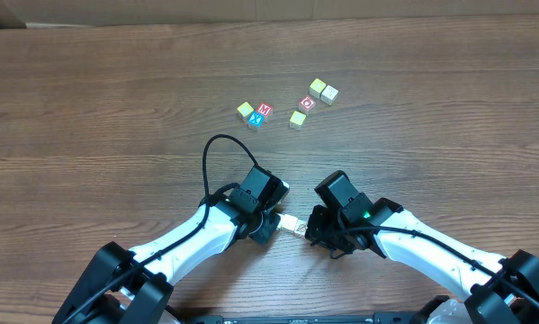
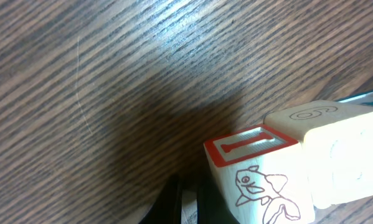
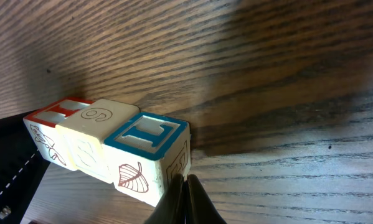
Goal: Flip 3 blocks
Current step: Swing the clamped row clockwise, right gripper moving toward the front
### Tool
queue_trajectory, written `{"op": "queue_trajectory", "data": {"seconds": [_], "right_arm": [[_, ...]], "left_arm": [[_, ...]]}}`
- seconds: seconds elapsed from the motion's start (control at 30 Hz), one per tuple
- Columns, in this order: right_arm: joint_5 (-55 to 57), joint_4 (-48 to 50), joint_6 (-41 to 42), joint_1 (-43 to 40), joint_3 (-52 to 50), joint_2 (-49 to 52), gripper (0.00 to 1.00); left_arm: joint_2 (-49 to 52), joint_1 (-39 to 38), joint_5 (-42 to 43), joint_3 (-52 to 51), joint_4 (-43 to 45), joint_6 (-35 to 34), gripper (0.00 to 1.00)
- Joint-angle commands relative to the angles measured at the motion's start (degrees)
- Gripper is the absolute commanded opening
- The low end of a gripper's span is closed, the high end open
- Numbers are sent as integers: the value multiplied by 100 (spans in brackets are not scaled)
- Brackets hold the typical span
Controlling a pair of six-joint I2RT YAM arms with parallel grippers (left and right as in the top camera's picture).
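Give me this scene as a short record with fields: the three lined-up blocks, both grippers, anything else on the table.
blocks: row of three, side by side, between the arms
order: red-edged block, pale block, blue-edged block
left gripper: jaws shut, at the red-edged end
right gripper: jaws shut, at the blue-edged end
elsewhere: seven loose cubes farther out on the table

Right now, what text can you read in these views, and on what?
"M": first red cube.
"X": blue cube touching it.
"O": second red cube.
"I", red: top of the red-edged block.
"G", probably: top of the pale middle block.
"I", blue, probably: top of the blue-edged block.
Pale loose cubes in the overhead view: too small to read.
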Motion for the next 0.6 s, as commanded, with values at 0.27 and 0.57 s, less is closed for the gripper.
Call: {"op": "queue_trajectory", "data": {"seconds": [0.27, 0.57], "right_arm": [[-61, 31, 219, 74, -33, 13, 4], [181, 72, 579, 470, -33, 13, 4]], "left_arm": [[136, 22, -81, -55, 85, 142, 4], [136, 22, -98, -55, 125, 251, 4]]}}
